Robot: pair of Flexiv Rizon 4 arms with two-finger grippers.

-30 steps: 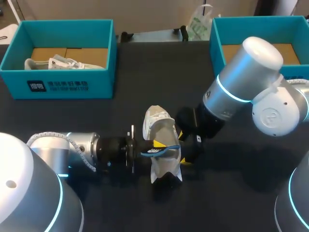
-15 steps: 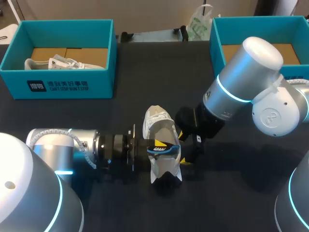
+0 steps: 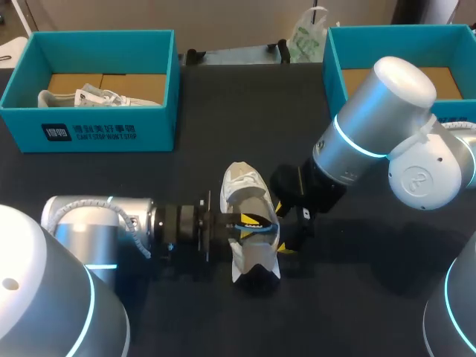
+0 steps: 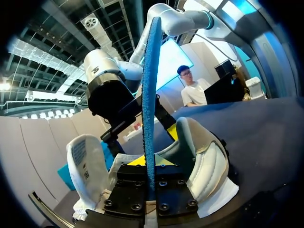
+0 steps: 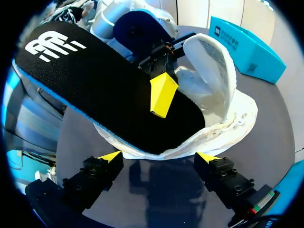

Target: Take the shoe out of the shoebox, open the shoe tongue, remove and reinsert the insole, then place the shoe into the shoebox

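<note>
White shoe (image 3: 245, 190) centre frame, tongue (image 5: 209, 61) flipped up; left gripper (image 3: 227, 222) pinching the blue-edged black insole (image 5: 104, 90); right gripper (image 5: 159, 156) spread wide.

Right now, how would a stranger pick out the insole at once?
On the black table's middle lies a white shoe. The insole is the thin sheet sticking out of it, clamped in the left gripper. Unlike the shoe, it is black above, blue beneath.

Looking into a white shoe (image 5: 228, 114) on the dark counter (image 5: 156, 204).
Holds right end effector (image 5: 159, 156) spread wide at the shoe's near rim; shows tongue (image 5: 209, 57) raised and black insole (image 5: 95, 85) slanting out, pressed by left end effector (image 5: 163, 95).
</note>
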